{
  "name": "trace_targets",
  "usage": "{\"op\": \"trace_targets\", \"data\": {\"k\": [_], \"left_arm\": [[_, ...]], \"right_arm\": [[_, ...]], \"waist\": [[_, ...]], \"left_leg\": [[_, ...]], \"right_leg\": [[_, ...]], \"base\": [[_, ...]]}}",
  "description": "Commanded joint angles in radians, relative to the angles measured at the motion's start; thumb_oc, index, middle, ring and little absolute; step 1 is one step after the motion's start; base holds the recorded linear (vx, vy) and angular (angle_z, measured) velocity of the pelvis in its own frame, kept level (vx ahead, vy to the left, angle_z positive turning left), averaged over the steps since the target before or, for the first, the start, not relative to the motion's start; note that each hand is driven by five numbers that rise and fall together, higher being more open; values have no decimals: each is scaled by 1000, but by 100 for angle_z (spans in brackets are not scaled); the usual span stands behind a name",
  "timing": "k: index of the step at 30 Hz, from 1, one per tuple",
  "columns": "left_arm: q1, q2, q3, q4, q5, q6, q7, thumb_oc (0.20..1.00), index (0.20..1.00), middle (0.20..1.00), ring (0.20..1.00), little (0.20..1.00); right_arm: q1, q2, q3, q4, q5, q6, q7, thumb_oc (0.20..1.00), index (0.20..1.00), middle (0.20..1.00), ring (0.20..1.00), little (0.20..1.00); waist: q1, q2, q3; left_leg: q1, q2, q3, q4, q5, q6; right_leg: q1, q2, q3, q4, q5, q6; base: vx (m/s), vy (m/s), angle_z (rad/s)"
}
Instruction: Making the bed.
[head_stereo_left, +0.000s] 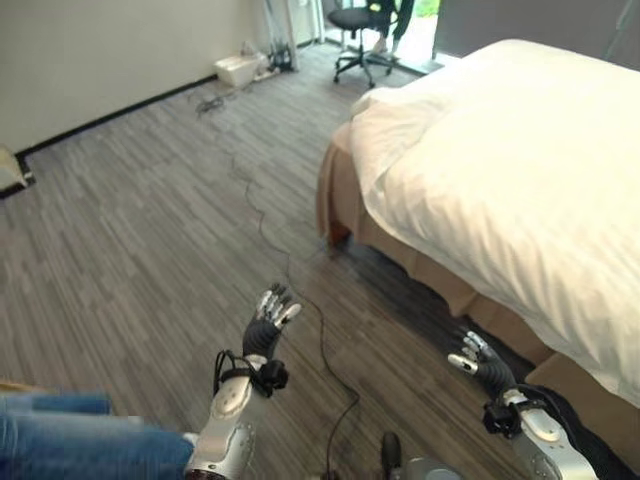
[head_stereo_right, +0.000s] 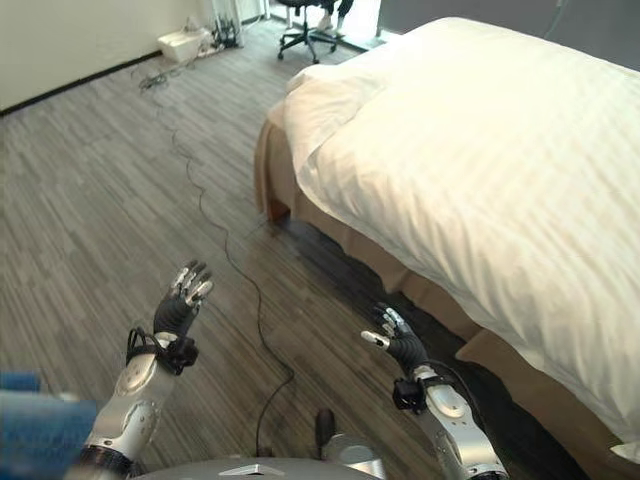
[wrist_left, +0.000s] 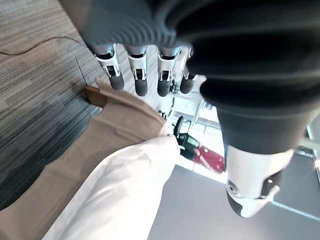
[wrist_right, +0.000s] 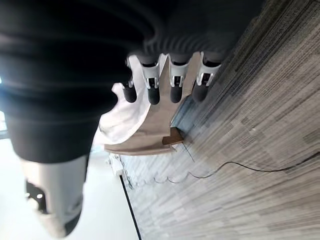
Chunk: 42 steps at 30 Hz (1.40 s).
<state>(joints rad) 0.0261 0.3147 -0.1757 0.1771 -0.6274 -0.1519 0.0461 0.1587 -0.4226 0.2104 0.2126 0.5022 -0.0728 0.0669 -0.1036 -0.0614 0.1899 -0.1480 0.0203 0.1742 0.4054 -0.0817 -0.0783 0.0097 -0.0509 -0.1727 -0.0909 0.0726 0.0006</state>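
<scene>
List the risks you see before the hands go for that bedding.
Both the left hand and right hand hover open over the floor, short of the white duvet, so a grab from here would likely close on air. A thin black cord runs across the carpet toward the bed corner, and stepping closer might snag it. The tan bed skirt hangs low and might get caught instead.

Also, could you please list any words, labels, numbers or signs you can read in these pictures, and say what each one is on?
None can be read.
White duvet: plain, no print.
Tan bed skirt: plain.
White box by the wall: any marking is too small to make out.
Office chair: no label visible.
Left hand and right hand, both open above the carpet: no legible markings.
</scene>
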Motion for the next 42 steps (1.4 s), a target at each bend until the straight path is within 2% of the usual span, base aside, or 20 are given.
{"op": "trace_targets", "data": {"k": [1,4,9,11,13,14,16,18,21,24,29,31,32,35,36,37,38,39,41,42], "left_arm": [[-14,24,16,-30,-29,-54,-1,1000,1000,1000,1000,1000],[-26,32,21,-26,-7,-64,17,1000,1000,1000,1000,1000],[-16,16,87,-14,-66,-108,66,1000,1000,1000,1000,1000],[-9,14,91,4,-88,-107,61,1000,1000,1000,1000,1000],[-2,24,80,26,-85,-98,49,1000,1000,1000,1000,1000],[-3,29,61,37,-60,-89,57,1000,1000,1000,1000,1000],[-23,44,44,32,-54,-89,65,1000,1000,1000,1000,1000],[-18,68,48,23,-43,-74,42,1000,1000,1000,1000,1000],[-12,104,62,18,35,-60,49,1000,1000,1000,1000,1000],[-27,116,77,31,48,-63,55,1000,1000,1000,1000,1000],[-80,75,82,60,14,-78,71,1000,1000,1000,1000,1000],[-103,59,60,44,20,-72,61,1000,1000,1000,1000,1000],[-93,51,45,25,34,-64,39,1000,1000,1000,1000,1000],[-77,39,14,-3,25,-60,9,1000,1000,1000,1000,1000],[-81,23,-14,1,19,-59,3,1000,1000,1000,1000,1000],[-99,-1,-32,7,-20,-69,13,1000,1000,1000,1000,1000],[-99,-1,-32,7,-20,-69,13,1000,1000,1000,1000,1000],[-102,-7,-35,-11,-45,-63,7,1000,1000,1000,1000,1000],[-108,-1,-56,-11,-41,-57,8,1000,1000,1000,1000,1000],[-125,-15,-59,8,-58,-61,36,1000,1000,1000,1000,1000]], "right_arm": [[-6,-19,-43,-48,-25,-60,-12,1000,1000,1000,1000,1000],[-5,-33,-47,-42,-65,-68,-29,1000,1000,1000,1000,1000],[-9,-41,-38,-32,-68,-74,-33,1000,1000,1000,1000,1000],[-2,-33,-33,-32,-72,-64,-24,1000,1000,1000,1000,1000],[3,-22,-32,-44,-80,-58,-21,1000,1000,1000,1000,1000],[1,-10,-24,-42,-80,-55,-32,1000,1000,1000,1000,1000],[-27,22,-8,-49,-11,-64,-50,1000,1000,1000,1000,1000],[-40,41,14,-52,27,-68,-24,1000,1000,1000,1000,1000],[-36,43,34,-64,-6,-57,-4,1000,1000,1000,1000,1000],[-14,38,28,-67,-10,-50,12,1000,1000,1000,1000,1000],[30,14,-22,-62,-25,-59,2,1000,1000,1000,1000,1000],[34,17,-27,-55,-2,-66,-1,1000,1000,1000,1000,1000],[34,10,-25,-62,2,-65,9,1000,1000,1000,1000,1000],[40,-1,-21,-77,18,-60,24,1000,1000,1000,1000,1000],[38,-11,-16,-76,15,-60,29,1000,1000,1000,1000,1000],[8,-24,-11,-71,37,-68,11,1000,1000,1000,1000,1000],[8,-24,-11,-71,37,-68,11,1000,1000,1000,1000,1000],[1,-25,-12,-89,70,-77,17,1000,1000,1000,1000,1000],[0,-48,-7,-91,42,-72,7,1000,1000,1000,1000,1000],[-6,-53,-10,-96,20,-70,-28,1000,1000,1000,1000,1000]], "waist": [[1,23,-34],[11,43,-34],[48,68,-55],[51,67,-75],[52,55,-82],[55,42,-86],[51,50,-76],[39,69,-51],[-3,96,-28],[-31,105,-21],[-121,89,-15],[-115,85,-34],[-100,87,-50],[-104,87,-73],[-116,95,-83],[-124,85,-74],[-125,86,-74],[-125,67,-67],[-99,45,-50],[-97,48,-40]], "left_leg": [[7,42,39,-228,82,20],[-29,126,-6,-373,192,-9],[-63,280,-124,-426,314,-93],[-62,280,-76,-382,283,-90],[-85,238,-61,-308,247,-72],[-91,204,-46,-261,208,-46],[-41,145,-32,-284,165,15],[41,81,-11,-318,126,73],[141,45,-14,-393,99,104],[200,27,-14,-435,84,105],[358,-27,-26,-493,-4,80],[401,-37,-20,-493,-35,64],[424,-23,-8,-481,-33,44],[423,-7,1,-375,-24,25],[408,8,3,-269,11,0],[265,31,23,52,151,-77],[264,31,23,53,150,-77],[217,68,63,260,205,-125],[149,106,104,371,199,-115],[108,155,124,290,185,-84]], "right_leg": [[56,-22,22,104,-120,85],[84,-46,43,119,-164,102],[199,-138,118,127,-224,150],[242,-186,107,126,-224,173],[234,-241,115,181,-133,190],[226,-288,135,256,-36,192],[119,-299,190,445,97,137],[30,-331,178,583,222,123],[-99,-249,177,700,124,117],[-180,-211,124,678,71,116],[-274,-70,-34,304,20,150],[-261,-59,-186,178,23,167],[-229,-55,-325,138,10,140],[-184,-18,-304,149,-41,91],[-163,5,-268,155,-65,63],[-127,-13,-265,158,-72,25],[-128,-13,-266,158,-72,25],[-96,-16,-258,146,-80,-1],[-35,-17,-212,119,-95,-12],[3,-12,-160,104,-100,3]], "base": [[282,145,56],[296,230,0],[442,327,-8],[587,405,-56],[587,412,-20],[512,403,-26],[476,468,-10],[479,512,13],[543,381,16],[403,193,-27],[484,77,10],[583,-6,15],[638,-58,23],[424,-68,-28],[379,-87,-42],[379,-87,-31],[362,-132,-23],[304,-97,-27],[496,-31,-64],[526,128,-110]]}}
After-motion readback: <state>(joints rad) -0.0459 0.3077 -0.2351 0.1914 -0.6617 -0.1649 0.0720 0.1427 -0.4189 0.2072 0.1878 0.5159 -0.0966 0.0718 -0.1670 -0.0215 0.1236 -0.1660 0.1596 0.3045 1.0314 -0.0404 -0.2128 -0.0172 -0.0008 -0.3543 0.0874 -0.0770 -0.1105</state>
